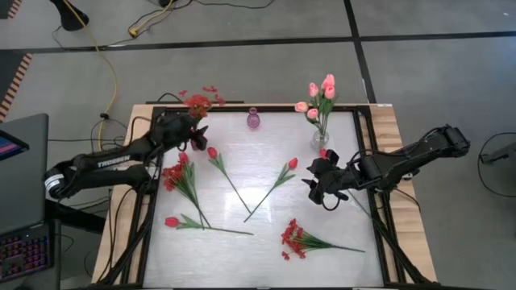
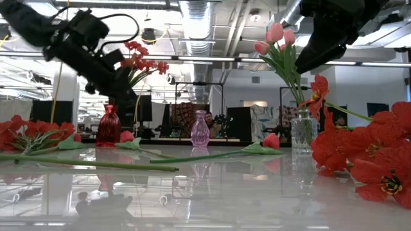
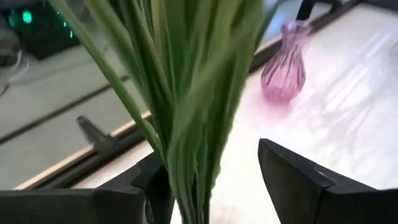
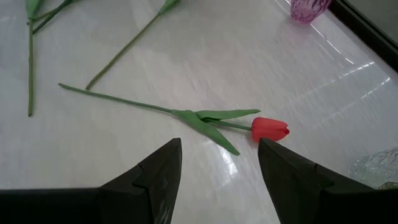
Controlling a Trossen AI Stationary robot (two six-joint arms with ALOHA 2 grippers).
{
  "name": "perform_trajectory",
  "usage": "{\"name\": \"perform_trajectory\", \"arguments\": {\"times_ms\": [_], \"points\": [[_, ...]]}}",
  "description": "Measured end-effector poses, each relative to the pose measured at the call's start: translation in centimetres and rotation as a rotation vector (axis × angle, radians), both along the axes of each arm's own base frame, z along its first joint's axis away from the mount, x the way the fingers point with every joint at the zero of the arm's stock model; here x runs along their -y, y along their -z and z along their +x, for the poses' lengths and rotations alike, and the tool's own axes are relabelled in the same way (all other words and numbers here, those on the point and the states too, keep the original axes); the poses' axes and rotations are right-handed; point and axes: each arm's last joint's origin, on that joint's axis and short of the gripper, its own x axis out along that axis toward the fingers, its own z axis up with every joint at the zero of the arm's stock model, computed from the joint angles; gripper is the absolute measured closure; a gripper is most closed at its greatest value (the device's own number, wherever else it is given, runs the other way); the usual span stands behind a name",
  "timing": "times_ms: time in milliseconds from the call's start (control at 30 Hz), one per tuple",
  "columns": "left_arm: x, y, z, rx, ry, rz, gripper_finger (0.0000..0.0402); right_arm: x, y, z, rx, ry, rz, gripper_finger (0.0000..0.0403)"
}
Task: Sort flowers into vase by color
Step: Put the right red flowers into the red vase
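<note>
A spray of small red blossoms [image 1: 198, 102] stands in the red vase [image 2: 108, 125] at the table's far left. My left gripper [image 3: 211, 186] is open, with the spray's green stems [image 3: 186, 106] between its fingers. A clear vase [image 1: 320, 138] at the far right holds the pink tulips [image 1: 319, 97]. A small purple vase [image 1: 253, 120] stands between the two. Red tulips [image 1: 212, 152] [image 1: 292, 163] [image 1: 171, 221] and two red sprays [image 1: 175, 172] [image 1: 293, 238] lie flat on the table. My right gripper [image 4: 217, 168] hovers open above the table's right side, short of a red tulip [image 4: 270, 129]. My left gripper stands open around the spray's stems, coming at them slanting down from the table's left. The stems [image 3: 180, 180] pass close by one finger [image 3: 155, 186]; whether they touch it I cannot tell. The spray stands upright in the red vase.
A black frame [image 1: 364, 153] runs around the white tabletop. The standing spray's red blossoms show beyond the far edge. Free surface lies in the middle near part of the table [image 1: 258, 250].
</note>
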Motion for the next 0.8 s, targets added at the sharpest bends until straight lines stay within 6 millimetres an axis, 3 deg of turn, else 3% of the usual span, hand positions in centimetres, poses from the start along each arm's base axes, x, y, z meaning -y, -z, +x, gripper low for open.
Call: {"name": "perform_trajectory", "arguments": {"times_ms": [300,500,800], "points": [[0.9,-4.8,-0.1,-0.198,-0.046,-0.147,0.0197,0.0,0.0,0.0,-0.009,-0.018,-0.018,0.0164],[3.0,-6.9,-1.3,-0.165,-0.021,-0.205,0.0197,0.0,0.0,0.0,-0.014,-0.03,-0.03,0.0164],[6.6,-8.1,-3.2,-0.032,0.135,-0.294,0.0197,-0.2,-0.2,0.3,0.017,-0.06,0.017,0.0164]]}}
